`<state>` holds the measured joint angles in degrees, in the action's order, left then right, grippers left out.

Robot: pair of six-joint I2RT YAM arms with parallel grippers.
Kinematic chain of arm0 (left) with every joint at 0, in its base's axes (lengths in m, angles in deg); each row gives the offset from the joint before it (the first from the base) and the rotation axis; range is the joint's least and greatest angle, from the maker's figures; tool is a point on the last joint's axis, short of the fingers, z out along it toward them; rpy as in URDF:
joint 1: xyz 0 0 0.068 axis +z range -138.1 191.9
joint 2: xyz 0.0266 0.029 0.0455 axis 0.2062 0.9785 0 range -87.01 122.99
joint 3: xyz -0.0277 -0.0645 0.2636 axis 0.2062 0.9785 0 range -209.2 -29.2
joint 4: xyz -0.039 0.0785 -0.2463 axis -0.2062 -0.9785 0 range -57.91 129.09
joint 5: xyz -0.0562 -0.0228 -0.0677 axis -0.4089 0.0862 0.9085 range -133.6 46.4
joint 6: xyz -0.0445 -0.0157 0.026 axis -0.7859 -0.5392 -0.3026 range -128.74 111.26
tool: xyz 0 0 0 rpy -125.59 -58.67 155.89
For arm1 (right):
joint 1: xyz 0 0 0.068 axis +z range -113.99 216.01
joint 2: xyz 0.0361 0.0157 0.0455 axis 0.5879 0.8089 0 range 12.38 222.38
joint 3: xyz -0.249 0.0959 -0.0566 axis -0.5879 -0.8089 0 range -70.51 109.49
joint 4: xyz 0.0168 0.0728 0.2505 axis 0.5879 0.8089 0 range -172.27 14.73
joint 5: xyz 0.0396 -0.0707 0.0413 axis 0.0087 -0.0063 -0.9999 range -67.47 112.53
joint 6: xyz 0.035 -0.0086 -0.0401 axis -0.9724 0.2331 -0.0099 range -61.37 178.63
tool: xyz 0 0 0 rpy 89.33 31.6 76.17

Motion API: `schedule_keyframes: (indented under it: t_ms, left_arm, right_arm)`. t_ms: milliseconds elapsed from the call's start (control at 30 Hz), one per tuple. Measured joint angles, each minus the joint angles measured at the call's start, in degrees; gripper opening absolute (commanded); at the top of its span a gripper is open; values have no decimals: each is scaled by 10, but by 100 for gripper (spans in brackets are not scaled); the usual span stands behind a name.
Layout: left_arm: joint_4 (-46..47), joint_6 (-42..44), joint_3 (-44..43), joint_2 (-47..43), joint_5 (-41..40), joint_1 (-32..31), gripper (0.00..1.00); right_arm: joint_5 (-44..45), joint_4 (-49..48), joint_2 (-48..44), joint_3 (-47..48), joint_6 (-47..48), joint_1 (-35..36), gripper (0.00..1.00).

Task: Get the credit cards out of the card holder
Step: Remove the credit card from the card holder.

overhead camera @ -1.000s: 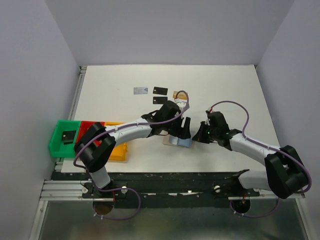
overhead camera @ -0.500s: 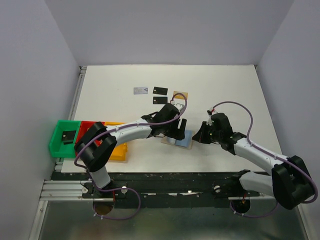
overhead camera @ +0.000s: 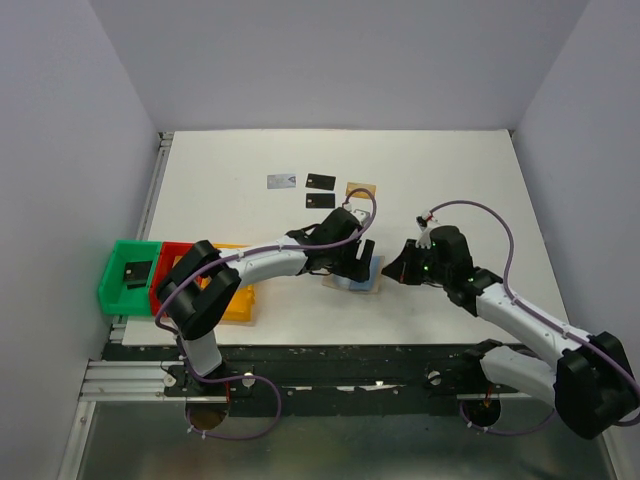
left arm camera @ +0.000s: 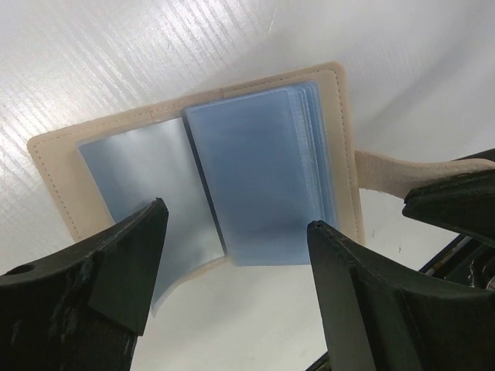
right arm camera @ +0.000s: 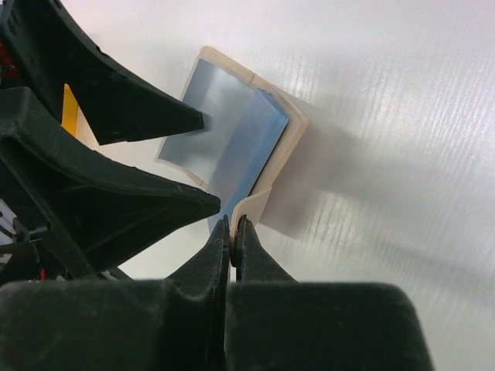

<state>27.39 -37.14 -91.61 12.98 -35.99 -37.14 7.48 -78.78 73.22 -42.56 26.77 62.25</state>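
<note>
The card holder [overhead camera: 362,277] lies open on the white table, two light-blue panels up inside a tan border [left arm camera: 255,166] [right arm camera: 232,131]. My left gripper [overhead camera: 360,254] [left arm camera: 236,215] hovers just over it, open, with nothing between its fingers. My right gripper [overhead camera: 397,272] [right arm camera: 234,225] is shut on the holder's tan strap [left arm camera: 387,166] at its right edge. Farther back on the table lie credit cards: a silvery one [overhead camera: 283,181], two black ones [overhead camera: 321,181] [overhead camera: 320,200], and an orange-gold one [overhead camera: 360,189].
Green [overhead camera: 130,272], red [overhead camera: 176,258] and yellow [overhead camera: 238,298] bins stand at the table's left front edge under the left arm; a small black item sits in the green one. Grey walls close in the table on three sides.
My left gripper has come down a little over the holder and opened slightly wider. The holder's right edge is now raised higher. The right arm rose slightly, still gripping the strap.
</note>
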Motion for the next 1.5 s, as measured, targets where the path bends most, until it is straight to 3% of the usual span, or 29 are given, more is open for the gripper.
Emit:
schedule_keyframes:
  t_ms: [800, 1500]
  left_arm:
    - [-6, 1, -16, 17, 8, 0, 85]
    - [-30, -30, 21, -49, -135, 11, 87]
  right_arm:
    - [-12, 0, -13, 0, 5, 0, 0]
    - [-11, 2, -21, 0, 16, -1, 0]
